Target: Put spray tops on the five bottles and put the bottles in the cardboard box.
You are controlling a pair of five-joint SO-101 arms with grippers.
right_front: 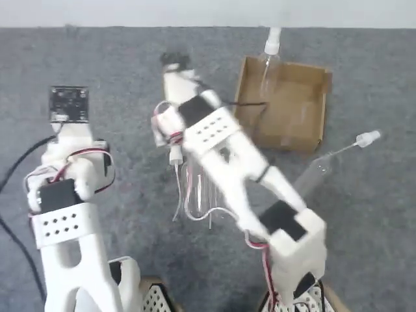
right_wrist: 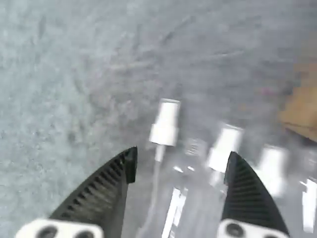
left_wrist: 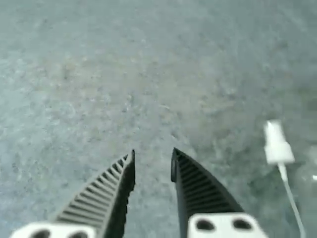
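Observation:
A loose white spray top (right_front: 175, 156) with its thin tube lies on the grey mat beside several clear bottles (right_front: 198, 188), which are partly hidden under my right arm (right_front: 214, 136). My right gripper (right_wrist: 182, 153) hangs open above them. The loose spray top (right_wrist: 166, 121) lies just past its fingertips, with two more loose spray tops alongside. My left gripper (left_wrist: 152, 152) is slightly open over bare mat with nothing in it, and the spray top (left_wrist: 277, 146) lies off to its side. One capped bottle (right_front: 266, 75) leans in the cardboard box (right_front: 322, 110). An uncapped bottle (right_front: 316, 172) and a loose spray top lie right of the arm.
My left arm (right_front: 65, 195) stands at the left of the table, with open mat around and ahead of it. The box sits at the back right, near the table's far edge. A corner of the box (right_wrist: 302, 109) appears in the right wrist view.

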